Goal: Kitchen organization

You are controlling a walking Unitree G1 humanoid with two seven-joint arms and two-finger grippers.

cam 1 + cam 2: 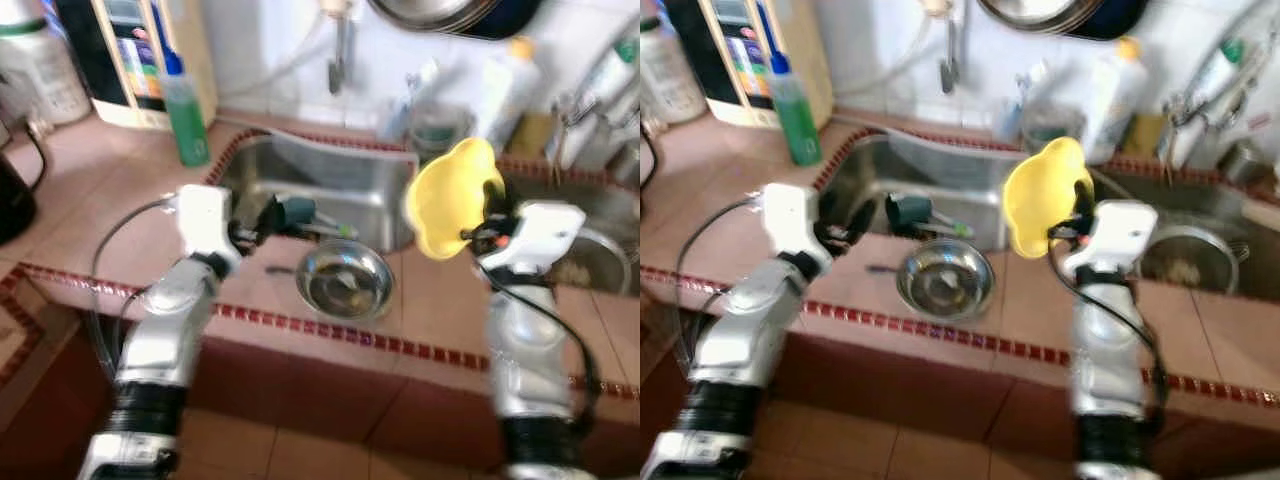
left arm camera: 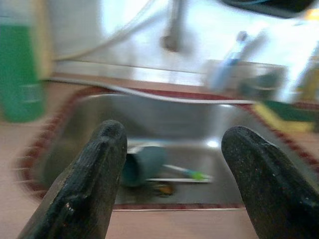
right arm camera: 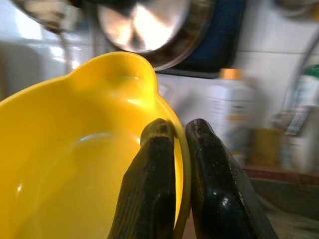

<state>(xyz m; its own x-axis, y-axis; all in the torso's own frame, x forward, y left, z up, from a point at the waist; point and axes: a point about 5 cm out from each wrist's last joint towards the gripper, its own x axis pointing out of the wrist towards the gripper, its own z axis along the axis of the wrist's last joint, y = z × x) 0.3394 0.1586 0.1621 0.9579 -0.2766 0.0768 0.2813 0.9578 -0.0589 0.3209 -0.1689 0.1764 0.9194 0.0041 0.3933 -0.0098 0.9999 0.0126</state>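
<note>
While the head view is smeared, I read it near to far. Steel bowl (image 1: 345, 280) sits on the tiled counter (image 1: 100, 240), just short of the sink (image 1: 330, 180). My left gripper (image 2: 172, 174) hovers at the sink's near rim, fingers wide apart, holding nothing. Right gripper (image 3: 182, 164) is pinched on the rim of the yellow plastic bowl (image 1: 450, 195), one finger inside and one outside, bowl held up on edge above the counter. It looks light, stiff and glossy, so I'd guess it may swing or slip; a rim grip is the only sensible hold. In the sink: teal cup (image 2: 142, 164) on its side and a green-tipped utensil (image 2: 187, 173). Beyond: green soap bottle (image 1: 186, 120), tap (image 1: 340, 50), white tiled wall with hanging pans.
</note>
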